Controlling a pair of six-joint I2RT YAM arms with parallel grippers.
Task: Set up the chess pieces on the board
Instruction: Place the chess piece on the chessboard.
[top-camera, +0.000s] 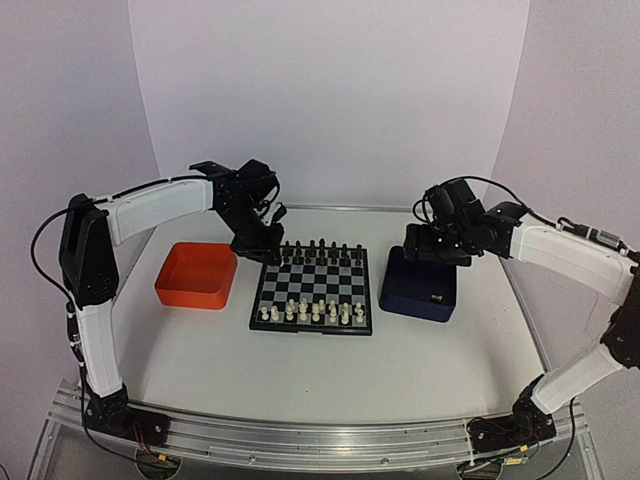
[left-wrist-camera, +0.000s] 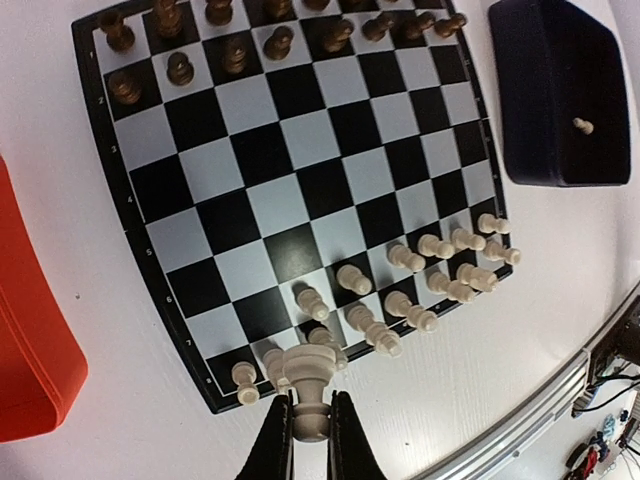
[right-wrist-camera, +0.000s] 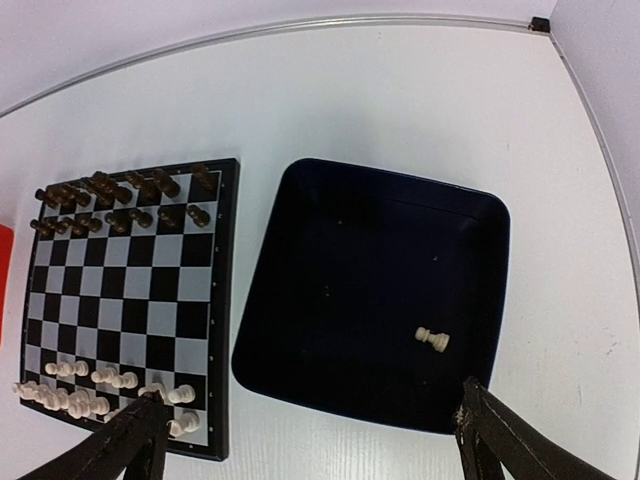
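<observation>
Left end effector (left-wrist-camera: 310, 425): clamped on the head of a tall cream piece (left-wrist-camera: 307, 372). Holds it upright and raised over the board (left-wrist-camera: 270, 200), apparently for a gap in the white rows nearest the arms; exact square cannot be told. Right end effector (right-wrist-camera: 310, 400): spread wide above the dark blue tray (right-wrist-camera: 380, 250), seemingly lined up on the lone cream piece (right-wrist-camera: 432, 339) lying on its side there. Other cream pieces (left-wrist-camera: 440, 270): tiny, glossy, standing along the two near rows, facing dark pieces (left-wrist-camera: 230, 50) ranked along the far rows.
</observation>
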